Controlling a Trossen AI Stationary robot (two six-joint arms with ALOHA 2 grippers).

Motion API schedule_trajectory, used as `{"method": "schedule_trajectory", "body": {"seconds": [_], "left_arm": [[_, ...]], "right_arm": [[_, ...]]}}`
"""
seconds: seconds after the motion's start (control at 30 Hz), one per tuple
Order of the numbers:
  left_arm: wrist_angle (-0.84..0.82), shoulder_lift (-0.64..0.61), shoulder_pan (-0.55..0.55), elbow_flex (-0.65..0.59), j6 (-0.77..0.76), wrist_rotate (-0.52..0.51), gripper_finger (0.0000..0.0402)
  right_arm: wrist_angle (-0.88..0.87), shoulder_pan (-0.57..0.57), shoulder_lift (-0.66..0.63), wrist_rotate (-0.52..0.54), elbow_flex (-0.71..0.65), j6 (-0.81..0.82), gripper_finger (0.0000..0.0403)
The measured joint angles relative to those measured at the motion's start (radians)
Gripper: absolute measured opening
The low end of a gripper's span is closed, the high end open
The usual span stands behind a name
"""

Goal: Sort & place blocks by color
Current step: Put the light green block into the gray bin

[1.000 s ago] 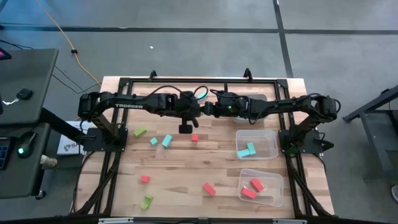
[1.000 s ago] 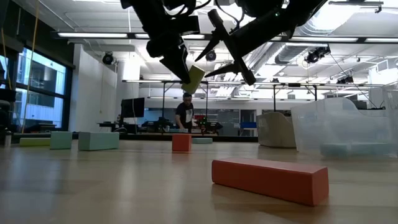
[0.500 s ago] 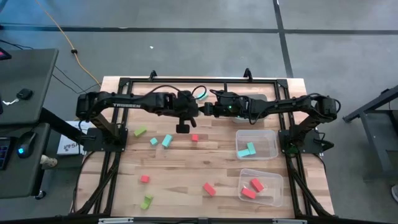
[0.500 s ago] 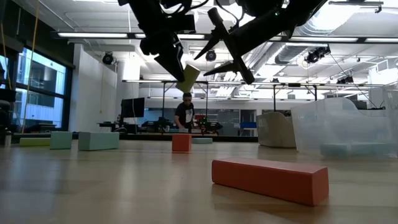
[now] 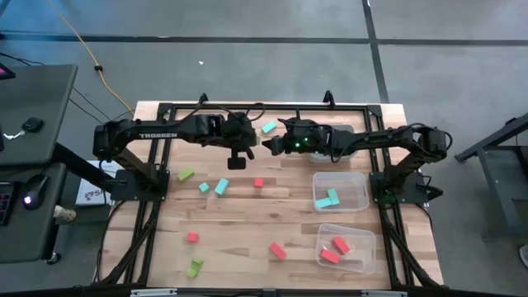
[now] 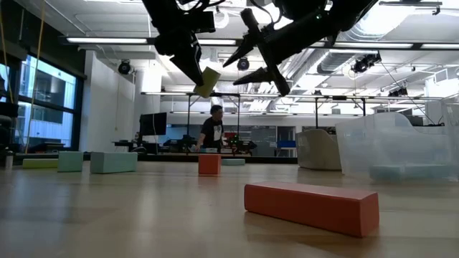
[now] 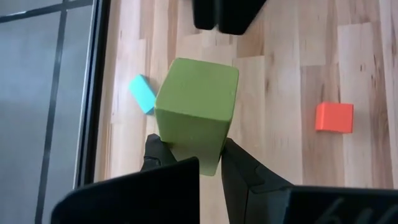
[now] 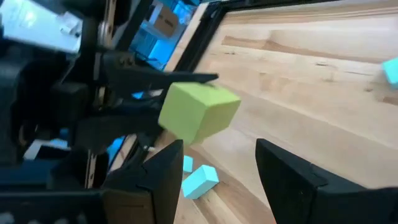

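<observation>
My left gripper [image 6: 195,66] is high above the table's far middle, shut on a lime green block [image 6: 209,81], which also shows in the middle of the left wrist view [image 7: 196,112]. My right gripper [image 6: 251,51] is open, level with the block and just to its right, fingers pointing at it. In the right wrist view the block [image 8: 199,111] sits ahead of the open right fingers [image 8: 289,174] without touching them. Loose blocks lie flat on the table: green [image 5: 186,174], light blue [image 5: 221,186], red [image 5: 258,182], red [image 5: 277,250]. My left gripper pinches the lime green block between its two fingers [image 7: 158,152] at the end nearest the wrist [image 7: 193,152]. The fingers slant down from above. The block is lifted clear of the table and sticks out tilted beyond the fingertips.
Two clear bins stand on the table's right side, one with light blue blocks [image 5: 355,186], one with red blocks [image 5: 363,256]. A third clear bin [image 5: 340,132] lies under the right arm. A light blue block [image 5: 269,128] lies near the far edge. A person stands far behind the table [image 6: 213,129].
My left gripper has risen and moved toward the table's far-left, carrying the green block with it, still shut on it. The block now hangs higher and farther from the right gripper's fingers than a second ago.
</observation>
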Motion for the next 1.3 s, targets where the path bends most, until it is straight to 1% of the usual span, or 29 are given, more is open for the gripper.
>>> {"method": "schedule_trajectory", "body": {"seconds": [0.2, 0.3, 0.4, 0.5, 0.6, 0.77, 0.87, 0.97, 1.03, 1.1, 1.17, 1.23, 1.3], "left_arm": [[-0.001, -0.012, 0.005, 0.0, 0.014, 0.004, 0.0], [-0.003, -0.012, 0.005, 0.0, 0.014, 0.003, 0.0], [-0.013, -0.012, 0.005, 0.0, 0.006, 0.018, 0.0], [-0.012, -0.012, 0.005, 0.0, -0.028, 0.053, 0.0], [-0.013, -0.012, 0.005, 0.0, -0.072, 0.072, 0.0], [-0.01, -0.02, 0.005, 0.0, -0.14, 0.123, 0.0], [-0.011, -0.027, 0.005, 0.0, -0.164, 0.136, 0.0], [-0.013, -0.029, 0.005, 0.0, -0.166, 0.137, 0.0], [-0.012, -0.028, 0.004, 0.0, -0.166, 0.157, 0.0], [-0.012, -0.028, 0.003, 0.0, -0.174, 0.189, 0.0], [-0.012, -0.028, -0.002, 0.0, -0.18, 0.204, 0.0], [-0.01, -0.028, -0.007, 0.0, -0.179, 0.206, 0.0], [-0.001, -0.028, -0.012, 0.0, -0.173, 0.206, 0.0]], "right_arm": [[0.004, 0.0, 0.0, -0.008, 0.0, -0.06, 0.0193], [0.004, 0.0, 0.0, -0.009, 0.0, -0.07, 0.0207], [0.008, 0.0, 0.0, -0.006, 0.0, -0.113, 0.0228], [0.037, 0.0, 0.0, -0.008, 0.0, -0.209, 0.0242], [0.069, 0.0, 0.0, -0.022, 0.0, -0.33, 0.0245], [0.109, 0.0, 0.0, -0.121, 0.0, -0.559, 0.0245], [0.108, 0.0, 0.0, -0.159, 0.0, -0.652, 0.0245], [0.108, 0.0, 0.0, -0.166, 0.0, -0.741, 0.0245], [0.108, 0.0, 0.0, -0.157, 0.0, -0.799, 0.0245], [0.108, 0.0, 0.0, -0.117, 0.0, -0.829, 0.0245], [0.108, -0.002, 0.0, -0.102, 0.0, -0.835, 0.0245], [0.108, -0.004, 0.0, -0.108, 0.0, -0.835, 0.0245], [0.108, -0.005, 0.0, -0.139, 0.0, -0.835, 0.0245]]}}
